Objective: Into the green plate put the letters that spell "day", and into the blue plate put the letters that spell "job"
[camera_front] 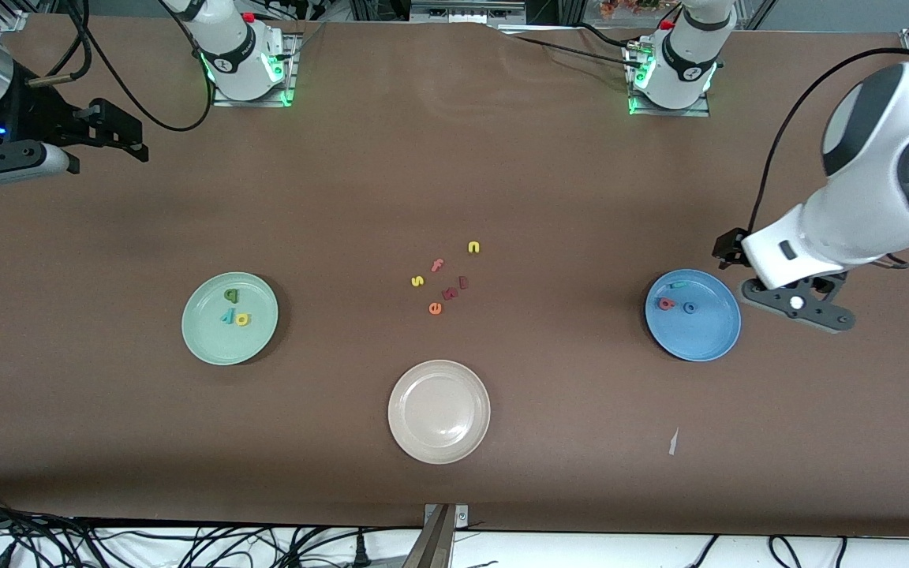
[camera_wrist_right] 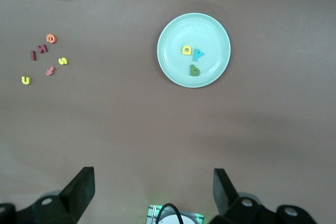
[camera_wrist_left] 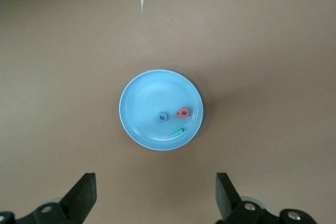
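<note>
With "day" letters (camera_front: 234,309) in the green plate (camera_front: 210,339) and "job" letters (camera_front: 677,300) in the blue plate (camera_front: 707,335), I hold both grippers (camera_wrist_left: 155,198) (camera_wrist_right: 152,195) wide open, empty, high; best left clear.

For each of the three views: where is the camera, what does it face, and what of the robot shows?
Front: high across the table, facing both bases; right gripper and left gripper raised at the table's ends.
Left wrist: looks down on the blue plate; open left gripper shows.
Right wrist: looks down on the green plate; open right gripper shows.
Shared: front sees both plates.
</note>
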Controlling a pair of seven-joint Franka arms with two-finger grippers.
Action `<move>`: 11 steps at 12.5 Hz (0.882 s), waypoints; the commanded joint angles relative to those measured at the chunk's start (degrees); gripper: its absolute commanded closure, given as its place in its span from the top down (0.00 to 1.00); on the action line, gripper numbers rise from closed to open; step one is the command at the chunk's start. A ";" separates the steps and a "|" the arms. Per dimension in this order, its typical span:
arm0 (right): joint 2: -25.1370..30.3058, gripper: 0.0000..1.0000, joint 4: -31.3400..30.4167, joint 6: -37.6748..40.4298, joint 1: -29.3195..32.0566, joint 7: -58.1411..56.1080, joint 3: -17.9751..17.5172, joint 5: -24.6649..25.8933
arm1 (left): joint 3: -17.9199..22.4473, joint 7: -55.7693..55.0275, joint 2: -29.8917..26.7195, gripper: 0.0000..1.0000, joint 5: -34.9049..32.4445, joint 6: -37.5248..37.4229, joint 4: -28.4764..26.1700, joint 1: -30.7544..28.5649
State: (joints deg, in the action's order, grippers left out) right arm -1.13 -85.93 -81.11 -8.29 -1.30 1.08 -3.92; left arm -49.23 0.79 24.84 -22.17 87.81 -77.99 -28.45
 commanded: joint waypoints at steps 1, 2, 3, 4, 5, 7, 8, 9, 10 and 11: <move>-0.19 1.00 1.29 2.45 0.38 1.20 -0.20 0.76 | 8.04 0.26 -6.53 1.00 2.48 -1.32 1.00 6.17; -0.19 1.00 1.20 2.53 0.38 1.56 0.32 0.67 | 14.62 0.17 -9.00 1.00 6.23 -1.15 1.00 10.57; 0.07 1.00 0.50 2.19 0.20 1.74 1.54 0.93 | 20.52 0.17 -10.76 1.00 11.83 -1.15 0.82 13.13; 0.16 1.00 -0.29 2.10 0.29 2.87 1.99 0.94 | 27.97 0.17 -12.87 1.00 16.07 -1.06 0.12 17.25; 0.34 1.00 -1.08 1.23 0.29 3.23 3.04 1.11 | 34.48 0.26 -14.46 1.00 19.07 -0.97 -0.67 20.77; 2.52 1.00 -4.32 -1.84 0.38 3.06 3.22 4.43 | 44.61 0.00 -20.49 1.00 22.87 2.78 -8.88 27.36; 2.97 1.00 -5.03 -1.95 0.38 2.97 3.13 5.41 | 47.27 0.00 -24.97 1.00 22.79 7.16 -15.55 29.05; 3.32 1.00 -5.39 -1.69 0.38 3.05 3.13 5.77 | 47.73 0.00 -27.45 1.00 22.79 8.77 -18.57 29.24; 3.33 1.00 -5.31 -1.51 0.38 2.97 3.13 5.77 | 47.65 0.00 -28.00 1.00 22.61 8.70 -18.95 29.16; 3.41 1.00 -5.13 -1.25 0.29 2.79 3.13 5.68 | 47.65 0.00 -27.83 1.00 22.44 8.00 -18.61 28.98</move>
State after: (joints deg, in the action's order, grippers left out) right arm 0.03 -89.10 -81.83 -8.10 0.81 4.72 0.83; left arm -2.68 0.72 0.81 -0.75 94.31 -92.13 -0.50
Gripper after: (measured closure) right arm 0.000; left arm 0.000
